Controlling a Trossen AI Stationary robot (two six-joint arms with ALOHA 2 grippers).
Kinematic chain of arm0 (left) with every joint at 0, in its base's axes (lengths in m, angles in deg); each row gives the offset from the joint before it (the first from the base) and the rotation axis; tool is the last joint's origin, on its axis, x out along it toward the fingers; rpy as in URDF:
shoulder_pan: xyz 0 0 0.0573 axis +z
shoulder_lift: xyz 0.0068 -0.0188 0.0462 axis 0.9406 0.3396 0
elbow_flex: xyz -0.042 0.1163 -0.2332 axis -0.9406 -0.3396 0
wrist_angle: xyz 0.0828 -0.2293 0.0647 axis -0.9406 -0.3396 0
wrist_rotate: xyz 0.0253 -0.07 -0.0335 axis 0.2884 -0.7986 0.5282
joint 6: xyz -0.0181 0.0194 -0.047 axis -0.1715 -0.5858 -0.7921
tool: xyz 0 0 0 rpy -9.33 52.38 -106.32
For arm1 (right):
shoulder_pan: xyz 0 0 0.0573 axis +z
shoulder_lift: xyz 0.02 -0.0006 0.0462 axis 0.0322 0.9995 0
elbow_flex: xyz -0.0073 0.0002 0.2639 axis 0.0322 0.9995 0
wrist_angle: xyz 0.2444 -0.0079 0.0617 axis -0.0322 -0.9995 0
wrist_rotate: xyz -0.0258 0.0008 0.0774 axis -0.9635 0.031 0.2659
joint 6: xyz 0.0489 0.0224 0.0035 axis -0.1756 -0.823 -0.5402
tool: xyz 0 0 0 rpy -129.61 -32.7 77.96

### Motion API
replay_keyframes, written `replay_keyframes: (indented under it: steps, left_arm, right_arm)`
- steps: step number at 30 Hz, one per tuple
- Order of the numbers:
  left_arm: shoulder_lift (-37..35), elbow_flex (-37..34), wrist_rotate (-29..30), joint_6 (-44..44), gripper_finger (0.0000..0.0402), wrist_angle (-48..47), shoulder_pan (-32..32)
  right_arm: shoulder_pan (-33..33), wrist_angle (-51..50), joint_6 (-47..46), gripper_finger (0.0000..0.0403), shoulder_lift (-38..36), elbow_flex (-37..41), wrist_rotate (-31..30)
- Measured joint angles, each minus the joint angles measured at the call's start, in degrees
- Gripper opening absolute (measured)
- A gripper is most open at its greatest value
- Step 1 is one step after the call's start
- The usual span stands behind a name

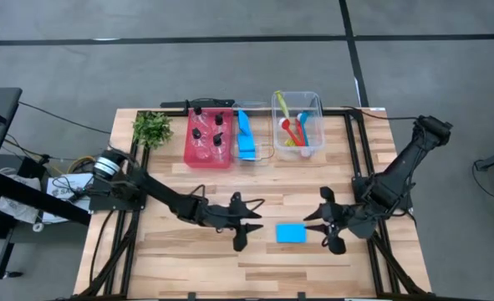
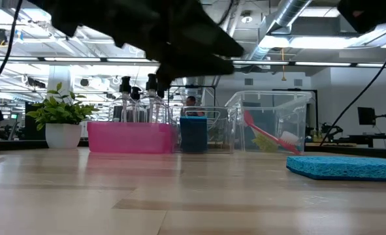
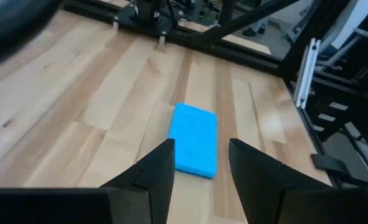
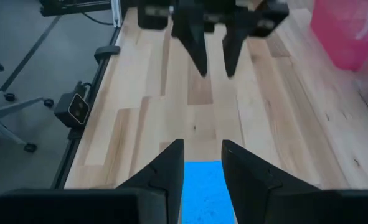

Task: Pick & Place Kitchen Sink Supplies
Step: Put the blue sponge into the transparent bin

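While a blue sponge (image 1: 291, 233) lies flat on the desk (image 1: 163, 267), the left pincer (image 1: 248, 224) and right pincer (image 1: 321, 227) flank it, both parted and empty, apparently poised to grasp it.

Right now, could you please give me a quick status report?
Left gripper open, empty. Right gripper open, empty. Flat blue rectangular sponge on the wooden table between them. Nothing in the way.
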Motion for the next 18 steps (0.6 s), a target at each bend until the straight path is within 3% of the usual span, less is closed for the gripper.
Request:
replay_keyframes:
  steps: [12,18]
  left_arm:
    - [14.9,15.9,-1.8,6.4,0.0150,0.1,0.2]
    - [17.3,16.7,-1.1,6.5,0.0149,-2.4,0.2]
  right_arm:
    - [4.1,0.2,-4.7,0.0102,0.1,0.0,-3.7]
    - [5.4,0.2,-6.1,0.0102,0.1,0.0,-3.7]
